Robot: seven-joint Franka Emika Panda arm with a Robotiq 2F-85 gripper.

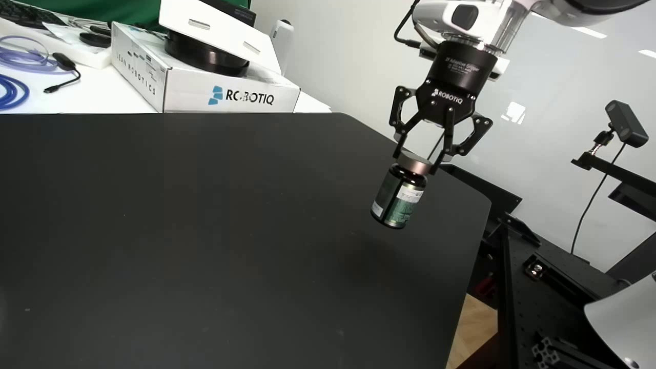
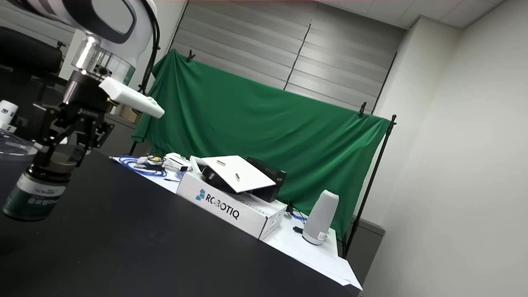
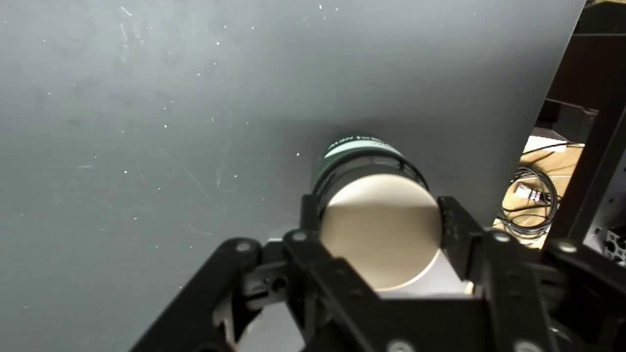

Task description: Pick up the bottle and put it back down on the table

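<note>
Between fingers, the bottle, cap face-on only in wrist view

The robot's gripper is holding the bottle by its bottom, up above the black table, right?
Not by its bottom: an exterior view shows the gripper holding the bottle by its cap, up above the black table.

Bottle in hand, abv table, box behind table, cables L of box, both ext. views
</note>
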